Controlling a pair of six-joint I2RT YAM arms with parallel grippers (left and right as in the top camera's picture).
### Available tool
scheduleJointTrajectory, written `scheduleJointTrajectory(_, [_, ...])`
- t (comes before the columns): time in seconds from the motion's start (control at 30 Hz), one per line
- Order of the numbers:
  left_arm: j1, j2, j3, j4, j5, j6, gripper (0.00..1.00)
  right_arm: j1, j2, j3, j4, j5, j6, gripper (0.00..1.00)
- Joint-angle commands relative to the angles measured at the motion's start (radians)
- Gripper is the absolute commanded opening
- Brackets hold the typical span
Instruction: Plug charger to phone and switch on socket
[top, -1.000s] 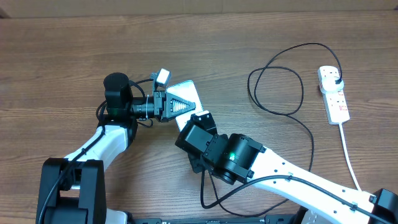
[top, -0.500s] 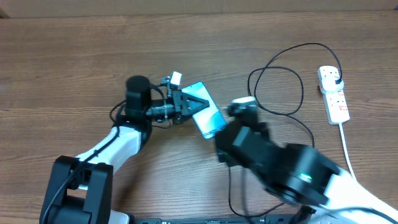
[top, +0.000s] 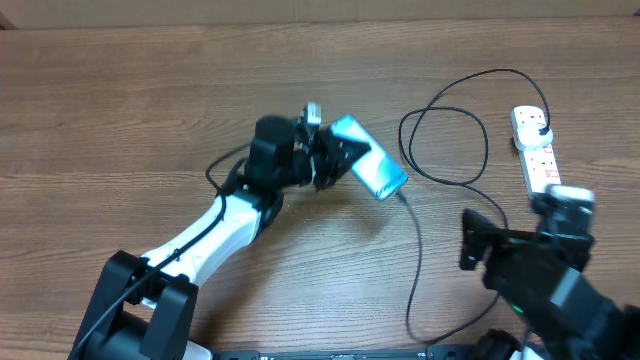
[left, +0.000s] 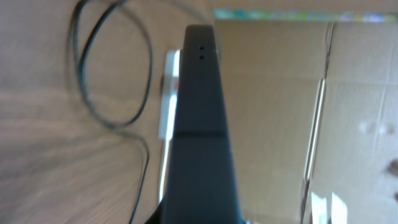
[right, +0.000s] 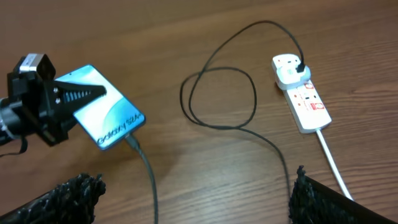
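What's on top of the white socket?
A white plug on the thin black cable sits in the end outlet of the long white power strip. Its prongs are hidden inside.

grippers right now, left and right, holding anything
left gripper: closed on the phone
right gripper: open, holding nothing

The left end of the phone (top: 368, 167) is covered by the left gripper (top: 325, 160), itself blurred in the overhead view. In the left wrist view the phone is seen edge-on, its screen hidden; a blurred white shape (left: 166, 93) just left of it cannot be identified. Right of the phone, the switches on the socket (right: 301, 99) are too small to be read. Below the phone, the cable (right: 146, 180) is cut off by the right wrist view's bottom edge.
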Motion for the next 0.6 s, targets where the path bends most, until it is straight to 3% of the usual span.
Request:
scheduleJointTrajectory(0.0, [-0.004, 0.033, 0.17, -0.08, -0.078, 0.117, 0.04, -0.003, -0.032, 0.021, 0.002, 0.037, 0.045, 1.0])
scheduleJointTrajectory(0.13, [0.001, 0.116, 0.356, -0.382, -0.035, 0.33, 0.04, -0.003, -0.034, 0.016, 0.018, 0.044, 0.045, 1.0])
scheduleJointTrajectory(0.23, [0.021, 0.194, 0.465, -0.663, 0.077, 0.565, 0.04, -0.003, -0.033, 0.008, 0.034, 0.055, 0.045, 1.0])
scheduleJointTrajectory(0.4, [0.093, 0.278, 0.513, -1.049, 0.164, 0.92, 0.04, -0.003, -0.033, 0.005, 0.04, 0.055, 0.046, 1.0])
scheduleJointTrajectory(0.57, [0.196, 0.327, 0.513, -1.28, 0.159, 1.15, 0.04, -0.003, -0.033, 0.005, 0.052, 0.053, 0.046, 1.0])
